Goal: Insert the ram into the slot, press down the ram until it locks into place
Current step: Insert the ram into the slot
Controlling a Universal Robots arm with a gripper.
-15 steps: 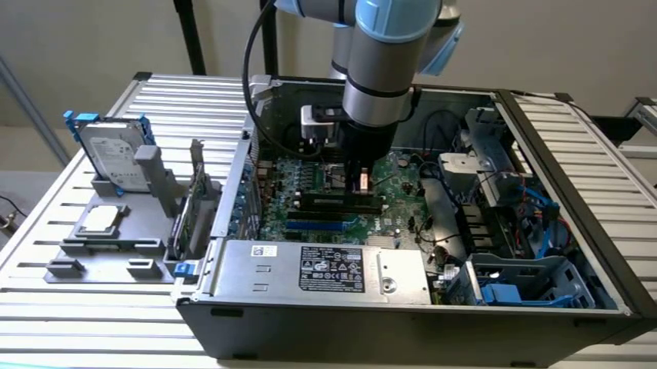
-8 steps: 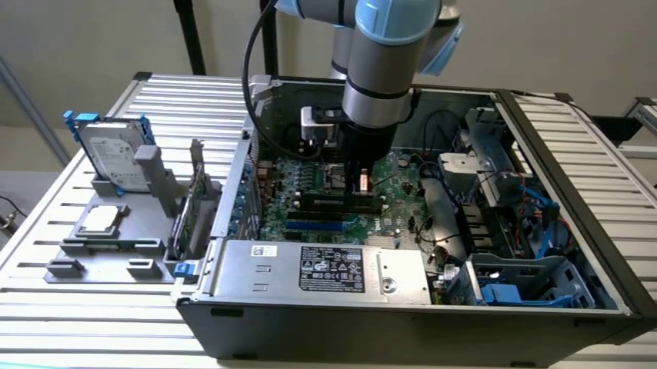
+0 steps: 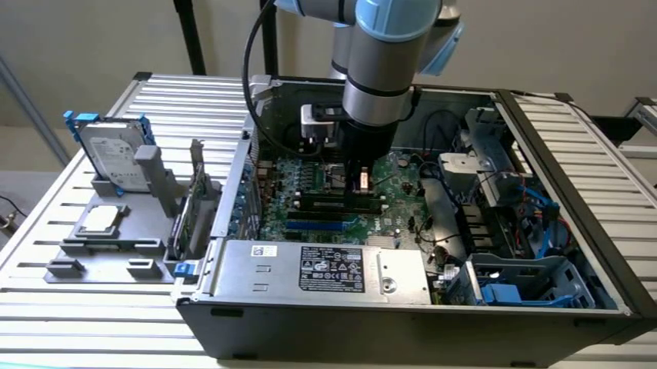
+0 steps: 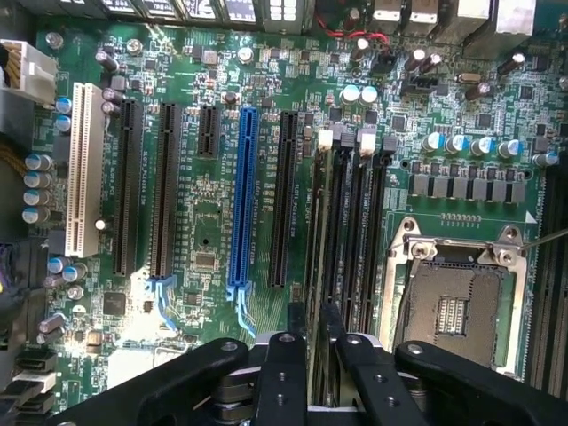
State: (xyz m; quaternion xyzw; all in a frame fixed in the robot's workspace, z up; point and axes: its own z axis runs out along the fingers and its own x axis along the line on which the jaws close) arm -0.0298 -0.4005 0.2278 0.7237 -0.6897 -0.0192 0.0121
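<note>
Quick status from my end. The arm reaches straight down into the open PC case (image 3: 411, 323), and the gripper (image 3: 361, 188) hangs low over the motherboard (image 4: 213, 222), right at the bank of black memory slots.

On the wrist cam the ram (image 4: 317, 240) looks like it's edge-on along the slot (image 4: 326, 139). That's the one in the bank closest to the black expansion slot (image 4: 286, 195), with the other memory slots running parallel between it and the CPU socket (image 4: 453, 302). The gripper lines up with one end of that slot, the end away from the white clip. I honestly can't tell if the claw is pinching the ram or just sitting over it, and I can't tell if the stick is seated all the way either.

The blue slot (image 4: 241, 195) is one lane further out, and the white slot (image 4: 84, 169) is near the board's edge.

In the exterior view the power supply (image 3: 318, 269) sits at the case's near side. Off to that view's left a hard drive (image 3: 108, 157) stands in a grey fixture (image 3: 103, 250) on the slatted table (image 3: 82, 330).
</note>
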